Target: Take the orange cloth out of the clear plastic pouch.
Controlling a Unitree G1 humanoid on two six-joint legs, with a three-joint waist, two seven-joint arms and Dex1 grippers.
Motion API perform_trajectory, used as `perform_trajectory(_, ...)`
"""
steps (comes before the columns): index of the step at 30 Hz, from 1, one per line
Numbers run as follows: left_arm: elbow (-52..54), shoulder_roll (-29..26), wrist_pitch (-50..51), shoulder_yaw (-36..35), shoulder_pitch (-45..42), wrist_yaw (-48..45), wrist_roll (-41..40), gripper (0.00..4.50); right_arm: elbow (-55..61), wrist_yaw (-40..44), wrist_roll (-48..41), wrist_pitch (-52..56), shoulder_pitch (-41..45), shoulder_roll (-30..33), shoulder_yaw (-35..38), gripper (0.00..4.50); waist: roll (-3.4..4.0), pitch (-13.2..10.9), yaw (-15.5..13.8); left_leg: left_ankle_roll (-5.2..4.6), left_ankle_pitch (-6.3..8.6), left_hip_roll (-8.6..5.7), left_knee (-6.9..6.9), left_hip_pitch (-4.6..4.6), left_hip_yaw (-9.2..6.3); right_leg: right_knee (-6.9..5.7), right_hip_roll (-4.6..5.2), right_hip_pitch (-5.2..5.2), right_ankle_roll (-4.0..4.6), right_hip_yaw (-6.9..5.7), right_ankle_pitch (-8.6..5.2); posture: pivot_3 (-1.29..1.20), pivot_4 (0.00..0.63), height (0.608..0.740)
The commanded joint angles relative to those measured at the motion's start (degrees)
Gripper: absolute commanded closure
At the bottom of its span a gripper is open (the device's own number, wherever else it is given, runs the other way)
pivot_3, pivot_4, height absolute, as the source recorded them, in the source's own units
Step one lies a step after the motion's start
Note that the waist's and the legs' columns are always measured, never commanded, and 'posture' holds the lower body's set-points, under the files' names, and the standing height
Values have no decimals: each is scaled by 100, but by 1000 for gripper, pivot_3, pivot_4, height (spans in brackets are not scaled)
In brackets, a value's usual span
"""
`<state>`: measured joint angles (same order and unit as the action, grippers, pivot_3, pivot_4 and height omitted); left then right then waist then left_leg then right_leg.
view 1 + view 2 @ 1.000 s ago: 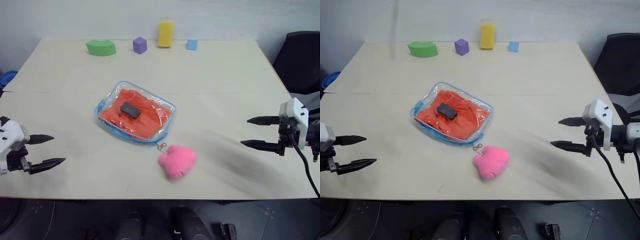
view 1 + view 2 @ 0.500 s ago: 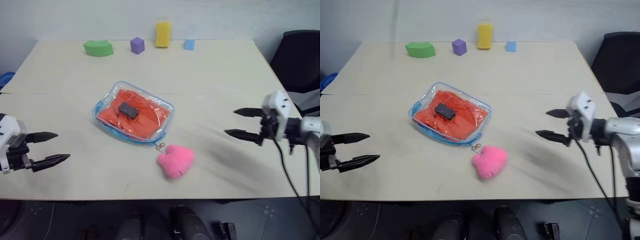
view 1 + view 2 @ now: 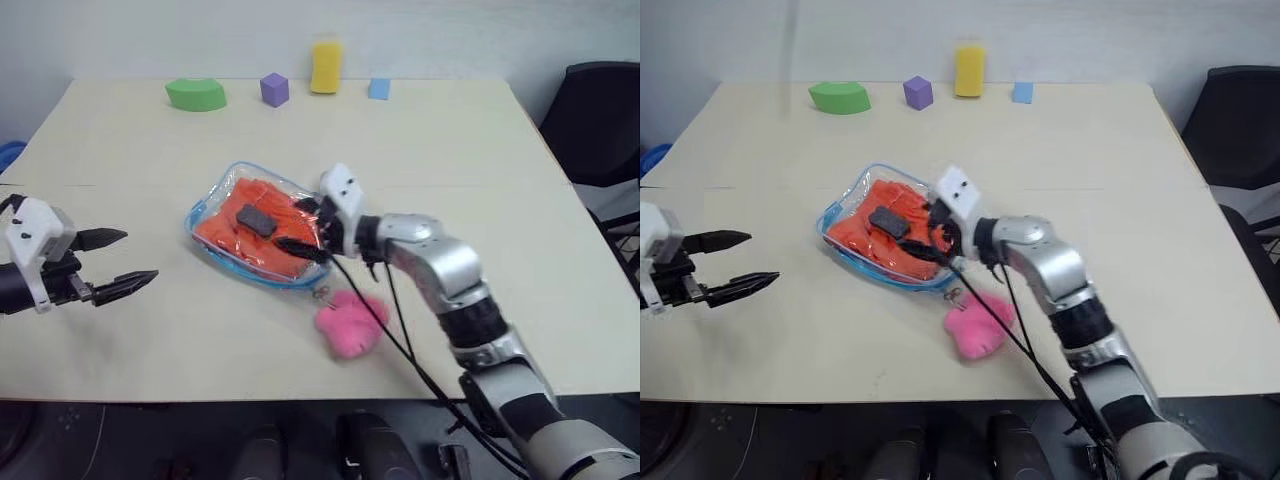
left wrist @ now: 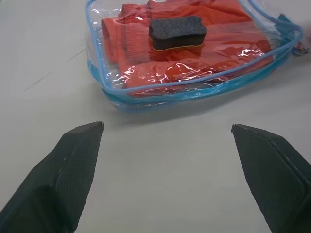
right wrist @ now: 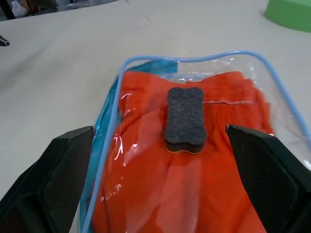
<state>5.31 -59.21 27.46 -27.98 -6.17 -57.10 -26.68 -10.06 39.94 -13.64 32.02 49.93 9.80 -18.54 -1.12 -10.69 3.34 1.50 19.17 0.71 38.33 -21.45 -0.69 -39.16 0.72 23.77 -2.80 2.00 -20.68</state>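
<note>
While spread wide over the near end of the clear plastic pouch (image 3: 268, 237), right gripper (image 3: 303, 228) holding nothing, fingers (image 5: 63, 179) flanking the pouch's blue-trimmed edge. Directly ahead of it, orange cloth (image 5: 194, 194) folded inside the pouch, dark grey sponge (image 5: 183, 119) lying over the cloth. Pink plush charm (image 3: 350, 321) just below the wrist on the table (image 3: 450, 150). Left gripper (image 3: 118, 262) also wide open, empty, well apart from the pouch's other side. Beyond both, green, purple, yellow and blue blocks (image 3: 272, 88) along the far edge.

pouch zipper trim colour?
Light blue. The pouch trim shows best in the left wrist view, running around the edge.
</note>
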Motion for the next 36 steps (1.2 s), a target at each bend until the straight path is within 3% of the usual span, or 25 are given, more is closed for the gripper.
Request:
perform_trajectory(1,5,19,-114,45,-212,79,14,8,-681,-141,393,-553,340,-275,-83,0,0,0,12,0,0,0,0,0,1,-1,0,1,0,0,0,0,150,740)
perform_trajectory(23,22,96,-280,558,-595,190,112,8,-3842,-565,1088,-1832,1368,-1667,350,0,0,0,290,18,-10,6,-8,0,3,-44,-5,26,0,-3,0,0,150,740)
perform_trajectory(32,78,112,-280,512,-516,229,120,0,-4353,-628,1231,-2210,1582,-1775,606,2920,0,0,311,20,-11,6,-9,0,2,-47,-6,28,0,-3,0,0,150,740)
perform_trajectory(34,67,127,-294,533,-524,236,126,0,-4295,-554,1252,-2227,1548,-1754,607,3269,0,0,310,20,-11,6,-9,0,2,-47,-6,28,0,-3,0,0,150,740)
perform_trajectory(36,78,152,-295,562,-534,247,120,0,-4143,-487,1261,-2227,1511,-1691,616,3269,0,0,311,20,-11,6,-9,0,2,-47,-6,28,0,-3,0,0,150,740)
